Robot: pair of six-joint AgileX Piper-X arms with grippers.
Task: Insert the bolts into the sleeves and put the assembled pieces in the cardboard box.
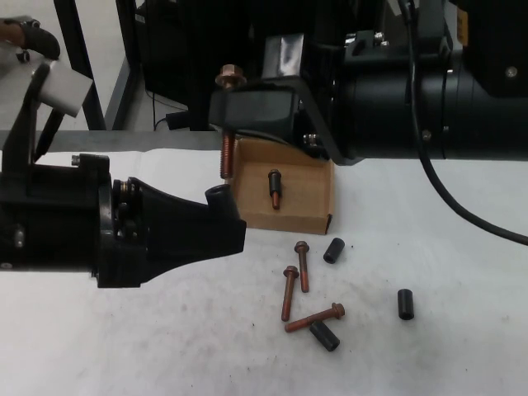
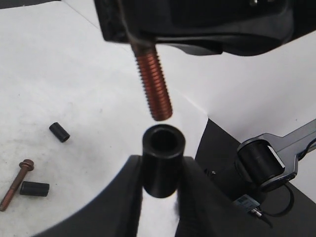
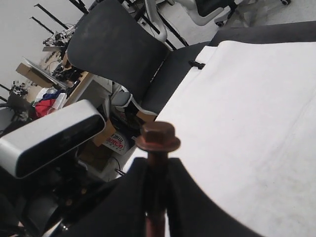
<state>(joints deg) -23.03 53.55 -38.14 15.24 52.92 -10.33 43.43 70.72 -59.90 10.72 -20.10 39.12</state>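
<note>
My left gripper [image 2: 160, 182] is shut on a black sleeve [image 2: 163, 159], held upright with its bore open upward; in the high view this sleeve [image 1: 218, 198] sits at the fingertips left of the cardboard box [image 1: 285, 216]. My right gripper [image 1: 247, 111] is shut on a copper bolt [image 1: 228, 124], head up, threaded end down. The bolt's tip [image 2: 158, 106] hangs just above the sleeve's mouth, apart from it. The bolt's hex head [image 3: 158, 138] stands above the right fingers. One assembled bolt and sleeve [image 1: 274, 188] lies in the box.
On the white bench in front of the box lie three loose bolts [image 1: 302, 266] [image 1: 288, 292] [image 1: 315, 318] and three loose sleeves [image 1: 333, 250] [image 1: 405, 304] [image 1: 324, 335]. A chair [image 3: 113, 49] stands beyond the bench edge.
</note>
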